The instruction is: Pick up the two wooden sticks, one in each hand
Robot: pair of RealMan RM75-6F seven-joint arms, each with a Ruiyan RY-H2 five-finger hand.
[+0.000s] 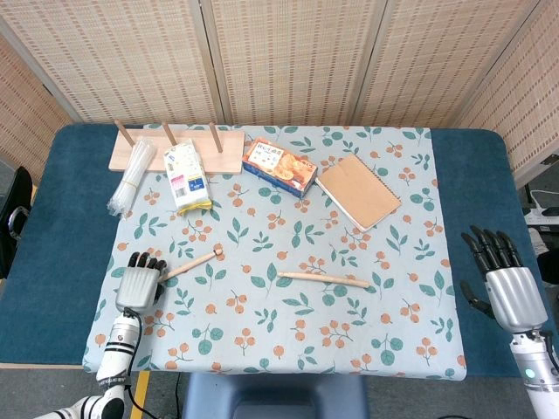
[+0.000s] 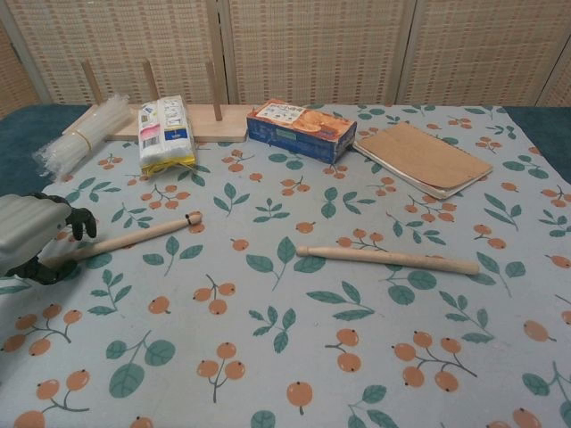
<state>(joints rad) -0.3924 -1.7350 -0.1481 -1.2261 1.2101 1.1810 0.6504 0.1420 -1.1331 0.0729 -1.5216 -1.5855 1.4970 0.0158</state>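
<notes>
Pale blue cloth (image 1: 410,288), green leaves and orange berries, over a teal table (image 1: 52,262). Beyond the cloth's centre, an orange-and-blue box (image 1: 279,165); right of it, a tan notebook (image 1: 358,190). Silver hands, black fingers (image 1: 496,249).

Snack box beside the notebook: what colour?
Snack box: blue sides, orange top; clearest in chest view.

Two pale wooden sticks lie flat (left stick (image 2: 134,238) knob-tipped), right stick (image 2: 399,259) well apart.
</notes>
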